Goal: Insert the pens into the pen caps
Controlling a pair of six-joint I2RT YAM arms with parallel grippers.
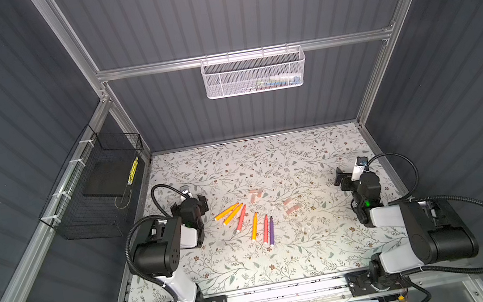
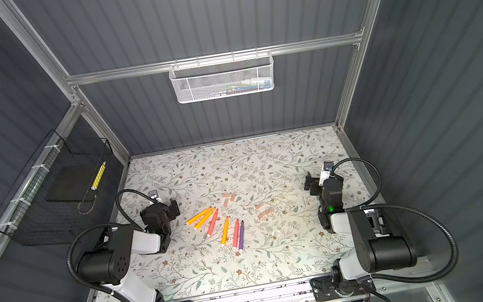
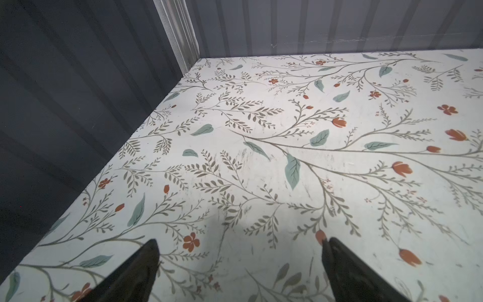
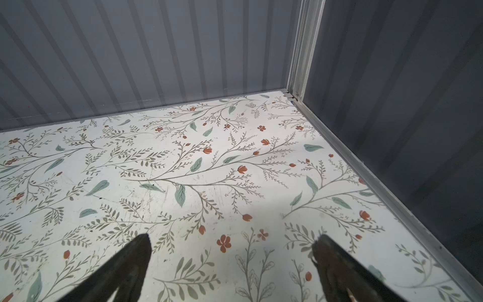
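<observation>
Six pens [image 2: 236, 233] lie flat around the middle of the floral desk [image 1: 267, 161], each with its whitish end toward the near edge and its pointed tip away from it. Nearest is the purple pen [image 1: 271, 231], its long axis running almost straight from near edge to far edge. A pink-red pen [image 1: 265, 225] lies just beside it on the left, nearly parallel, and an orange pen [image 1: 254, 226] a little further left leans slightly rightward. Beyond these, a second pink-red pen [image 1: 241, 218] slants more. Two orange pens [image 1: 229, 213] slant most of all, with their tips close together and aimed toward the far right corner. The pale pen caps [image 1: 292, 209] lie on their sides in two small clusters, one just right of the pens and one [image 1: 255, 192] just beyond them; their open ends are too small to make out. The left gripper [image 1: 202, 203] hangs near the left edge with its jaws spread wide and nothing between them. Its wrist view shows only bare desk beneath the left gripper [image 3: 239, 243]. The right gripper [image 1: 342, 179] hangs near the right edge, equally wide and empty [image 4: 232, 239]. A black wire basket [image 1: 99, 186] hangs on the left wall, and farthest off a white mesh basket [image 1: 254, 73] hangs on the back rail.
</observation>
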